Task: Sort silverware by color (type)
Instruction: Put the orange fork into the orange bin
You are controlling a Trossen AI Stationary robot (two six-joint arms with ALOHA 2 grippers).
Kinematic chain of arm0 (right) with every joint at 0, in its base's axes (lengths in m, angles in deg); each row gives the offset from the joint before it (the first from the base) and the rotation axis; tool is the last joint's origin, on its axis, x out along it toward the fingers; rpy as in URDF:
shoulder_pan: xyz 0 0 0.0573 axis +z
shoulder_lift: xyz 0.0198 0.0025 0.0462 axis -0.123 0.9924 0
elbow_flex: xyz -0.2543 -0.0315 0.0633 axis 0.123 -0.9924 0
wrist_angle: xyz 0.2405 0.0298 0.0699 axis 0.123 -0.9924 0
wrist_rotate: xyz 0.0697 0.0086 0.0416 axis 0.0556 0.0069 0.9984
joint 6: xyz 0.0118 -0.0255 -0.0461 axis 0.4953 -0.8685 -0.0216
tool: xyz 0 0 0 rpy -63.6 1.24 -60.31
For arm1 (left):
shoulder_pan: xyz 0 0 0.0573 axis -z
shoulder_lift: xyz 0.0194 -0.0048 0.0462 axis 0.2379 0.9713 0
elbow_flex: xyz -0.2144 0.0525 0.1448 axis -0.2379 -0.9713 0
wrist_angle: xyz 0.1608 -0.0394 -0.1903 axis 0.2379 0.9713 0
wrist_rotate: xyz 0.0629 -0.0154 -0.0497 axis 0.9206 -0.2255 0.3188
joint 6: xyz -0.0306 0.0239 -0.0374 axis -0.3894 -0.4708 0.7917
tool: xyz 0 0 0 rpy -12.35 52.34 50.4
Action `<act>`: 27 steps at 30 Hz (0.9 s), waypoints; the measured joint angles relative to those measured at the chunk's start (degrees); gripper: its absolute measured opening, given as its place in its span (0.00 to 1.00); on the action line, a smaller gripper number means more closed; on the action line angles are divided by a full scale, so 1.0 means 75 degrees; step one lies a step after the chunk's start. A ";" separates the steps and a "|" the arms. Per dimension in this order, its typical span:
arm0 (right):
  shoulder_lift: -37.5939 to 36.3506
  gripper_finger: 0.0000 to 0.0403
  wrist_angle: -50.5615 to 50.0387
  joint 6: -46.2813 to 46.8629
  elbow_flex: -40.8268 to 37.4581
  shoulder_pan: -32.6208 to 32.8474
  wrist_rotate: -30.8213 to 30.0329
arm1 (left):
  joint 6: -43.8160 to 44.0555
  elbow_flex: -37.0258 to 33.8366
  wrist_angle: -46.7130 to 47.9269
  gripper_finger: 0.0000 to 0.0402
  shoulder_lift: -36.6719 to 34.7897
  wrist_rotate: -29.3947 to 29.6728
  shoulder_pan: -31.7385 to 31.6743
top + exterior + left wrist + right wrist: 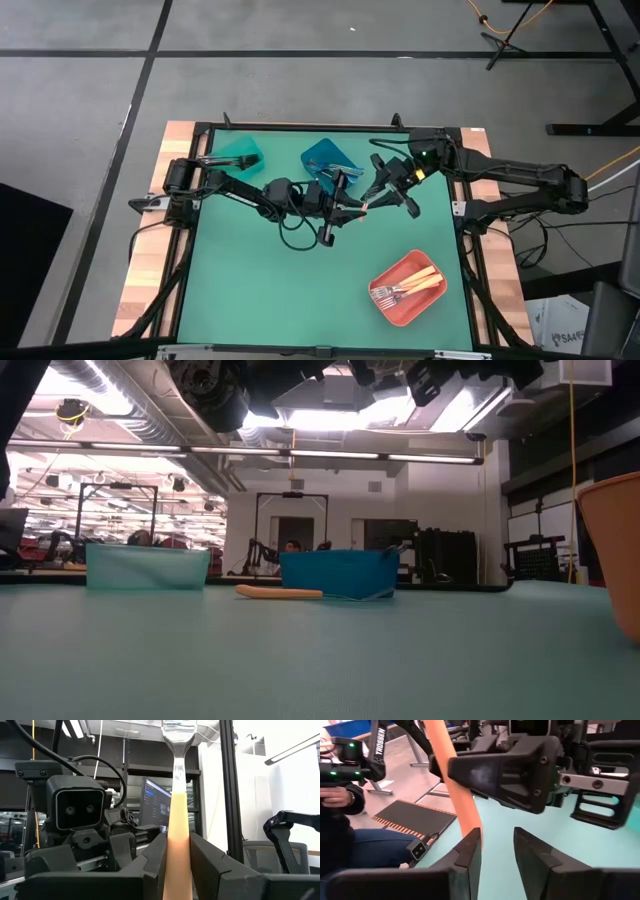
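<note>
A gold-handled fork [177, 820] with a silver head [178, 730] is held up above the table's middle, my left gripper [178, 870] shut on it. My right gripper [497, 840] faces it, open, with nothing between its fingers. The handle's lower end [470, 820] stands just beside one right finger [467, 850]. In the high view the two grippers meet in front of the blue bin [330, 160], the left gripper [345, 207] to the left and the right gripper [382, 192] to the right. A coral bin [408, 288] holds several gold-handled forks [405, 287]. My left gripper pinches the fork's gold handle [178, 852] between its two fingers. The fork runs on along the fingers, slanting upward, head uppermost, clear of the table. My right gripper: I cannot tell whether its one finger touches the handle's end.
A teal bin [238, 155] stands at the far left beside the blue bin. Another gold handle [280, 592] lies on the mat against the blue bin [338, 573]. A seated person [340, 830] shows beyond the table. Bare mat [270, 290] lies near the front left.
</note>
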 joint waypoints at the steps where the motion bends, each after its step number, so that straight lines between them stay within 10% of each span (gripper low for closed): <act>1: 0.0000 0.26 0.0015 0.0000 0.0000 0.0000 0.0066 | 0.0000 0.0000 0.0000 0.16 0.0000 0.0003 0.0000; 27: 0.0446 0.26 0.0817 0.0132 -0.0006 0.0983 -0.0140 | -0.0053 -0.0009 0.0043 0.16 0.0000 -0.0061 0.0009</act>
